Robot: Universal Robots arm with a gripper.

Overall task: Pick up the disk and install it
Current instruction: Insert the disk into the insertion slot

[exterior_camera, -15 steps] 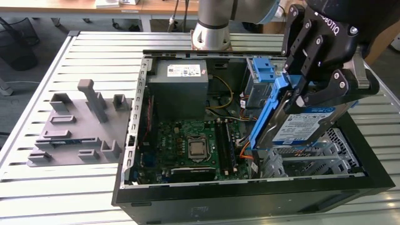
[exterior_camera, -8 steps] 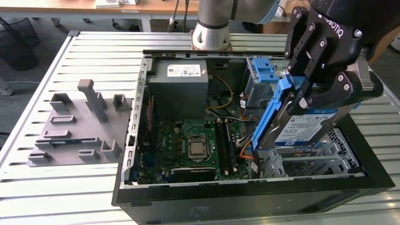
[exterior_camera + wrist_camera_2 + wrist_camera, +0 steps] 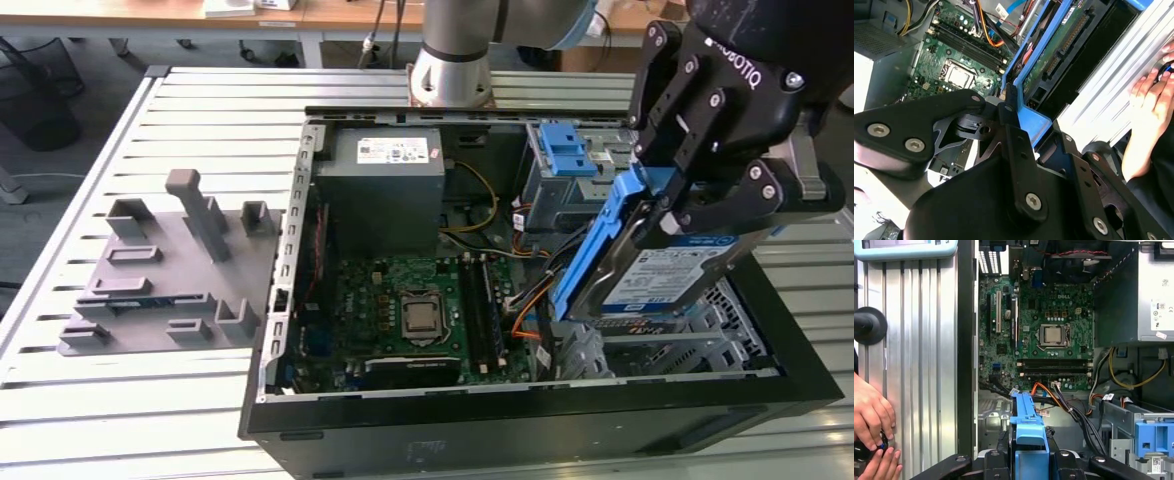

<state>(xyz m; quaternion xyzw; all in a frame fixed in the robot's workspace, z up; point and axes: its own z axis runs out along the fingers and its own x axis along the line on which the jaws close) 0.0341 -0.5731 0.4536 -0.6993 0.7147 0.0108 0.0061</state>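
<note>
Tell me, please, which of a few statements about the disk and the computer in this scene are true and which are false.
1. The gripper is shut on the disk. True.
2. A grey fixture plate sits on the table, on the exterior view's left of the computer case. True.
3. The disk lies flat on the table. False: it hangs tilted over the open case.
4. The case is closed. False: it is open, with the motherboard exposed.
</note>
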